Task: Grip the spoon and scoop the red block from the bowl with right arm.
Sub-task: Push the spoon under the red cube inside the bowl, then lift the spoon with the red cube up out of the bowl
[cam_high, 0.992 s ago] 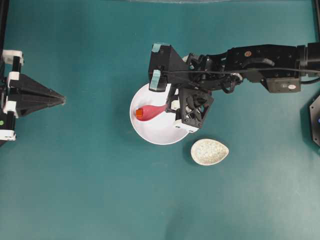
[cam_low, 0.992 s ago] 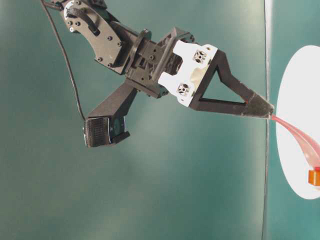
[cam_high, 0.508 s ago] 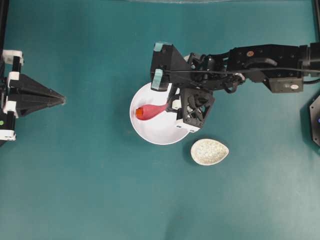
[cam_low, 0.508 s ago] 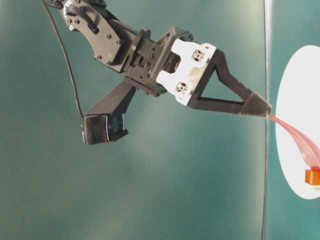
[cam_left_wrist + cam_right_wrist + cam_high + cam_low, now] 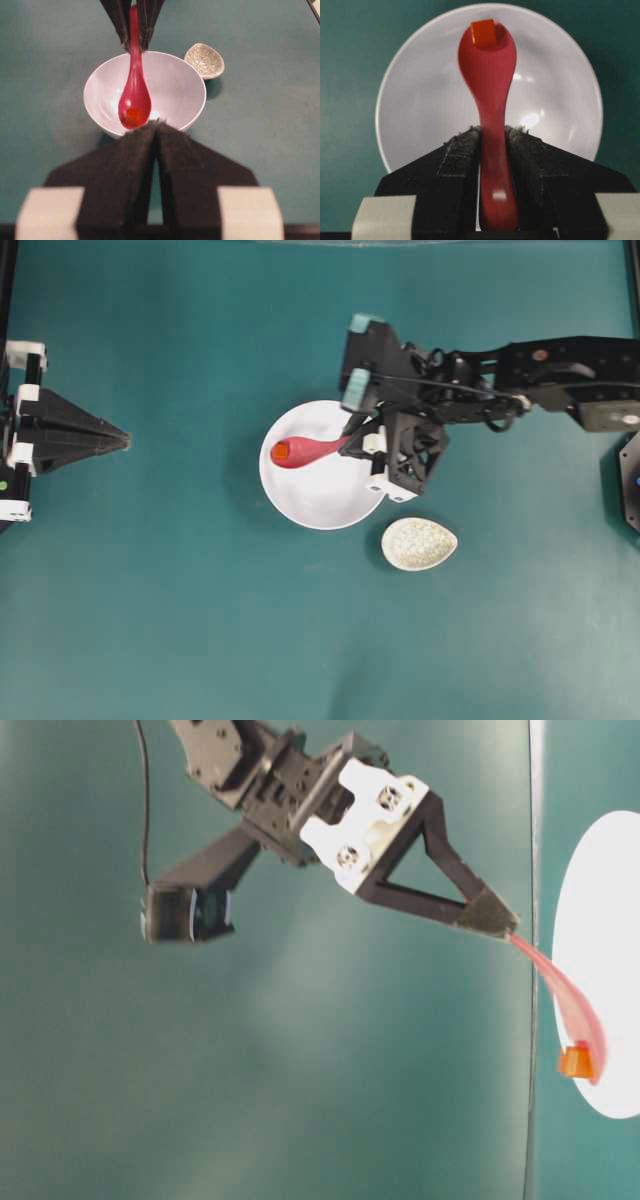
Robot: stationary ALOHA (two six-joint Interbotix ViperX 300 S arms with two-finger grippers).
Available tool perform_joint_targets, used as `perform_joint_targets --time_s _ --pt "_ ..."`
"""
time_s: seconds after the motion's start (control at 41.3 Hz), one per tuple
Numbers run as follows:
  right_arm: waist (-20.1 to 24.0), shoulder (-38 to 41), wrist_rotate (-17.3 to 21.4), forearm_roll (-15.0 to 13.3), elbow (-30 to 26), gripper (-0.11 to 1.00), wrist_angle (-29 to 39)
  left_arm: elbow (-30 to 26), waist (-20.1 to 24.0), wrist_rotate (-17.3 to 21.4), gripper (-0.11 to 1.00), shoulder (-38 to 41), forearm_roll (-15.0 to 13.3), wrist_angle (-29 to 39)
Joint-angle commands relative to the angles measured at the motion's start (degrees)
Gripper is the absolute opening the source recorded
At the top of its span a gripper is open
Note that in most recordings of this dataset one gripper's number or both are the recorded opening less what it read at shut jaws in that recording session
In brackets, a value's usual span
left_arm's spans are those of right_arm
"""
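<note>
The white bowl (image 5: 300,515) sits mid-table. My right gripper (image 5: 350,443) is shut on the handle of the pink-red spoon (image 5: 310,450), which is held over the bowl. The red block (image 5: 280,452) rests in the tip of the scoop. In the right wrist view the spoon (image 5: 487,65) runs out from between the pads (image 5: 462,150), the block (image 5: 483,31) at its far end, the bowl (image 5: 420,100) beneath. The table-level view shows spoon (image 5: 570,1005) and block (image 5: 573,1063) clear of the bowl's surface. My left gripper (image 5: 125,441) rests shut and empty at the far left.
A small speckled beige dish (image 5: 419,544) lies just right of and nearer than the bowl. The right arm's links (image 5: 540,380) stretch in from the right edge. A black fixture (image 5: 630,480) sits at the right edge.
The right gripper has drawn back to the right and risen, lifting the spoon with the red block in its scoop off the bowl's bottom. The left arm has not moved.
</note>
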Motion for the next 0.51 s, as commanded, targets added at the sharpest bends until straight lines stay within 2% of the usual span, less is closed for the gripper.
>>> perform_joint_targets --time_s 0.0,0.266,0.387,0.484 --pt "0.8 -3.3 -0.1 0.2 1.6 0.24 -4.4 -1.2 0.1 0.0 0.00 0.1 0.3 0.0" --pt "3.0 -8.4 0.2 1.0 10.5 0.24 -16.3 -1.2 0.0 0.1 0.00 0.1 0.2 0.2" --pt "3.1 -10.0 2.2 2.7 14.1 0.24 -20.3 -1.2 0.1 0.1 0.00 0.1 0.2 0.2" --pt "3.1 -11.1 4.0 3.0 15.8 0.24 -22.2 -1.2 0.1 0.1 0.00 0.1 0.2 0.3"
